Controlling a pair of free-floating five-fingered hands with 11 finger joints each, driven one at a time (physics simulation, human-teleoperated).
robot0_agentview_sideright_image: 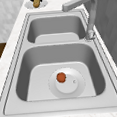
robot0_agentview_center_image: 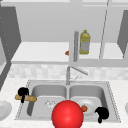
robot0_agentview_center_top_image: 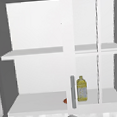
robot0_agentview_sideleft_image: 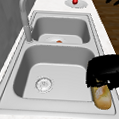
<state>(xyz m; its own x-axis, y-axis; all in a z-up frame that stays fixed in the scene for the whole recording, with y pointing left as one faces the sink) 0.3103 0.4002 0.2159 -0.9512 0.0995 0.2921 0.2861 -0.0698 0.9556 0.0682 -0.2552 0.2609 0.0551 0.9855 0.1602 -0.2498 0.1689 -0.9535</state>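
Your left hand [robot0_agentview_center_image: 23,92] was clenched around the bread loaf [robot0_agentview_center_image: 27,98] above the sink's [robot0_agentview_center_image: 113,100] left rim, its long axis running three to nine o'clock; your right hand [robot0_agentview_center_image: 102,113] hung curled, holding nothing.

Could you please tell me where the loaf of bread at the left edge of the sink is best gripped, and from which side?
Probably across its middle, from above. The bread loaf is held crosswise above the sink's left rim, long and narrow, so fingers can wrap round its width. The left hand is already curled over it from above, towards one end; both ends stick out past the hand. The right hand hangs at the sink's front right.
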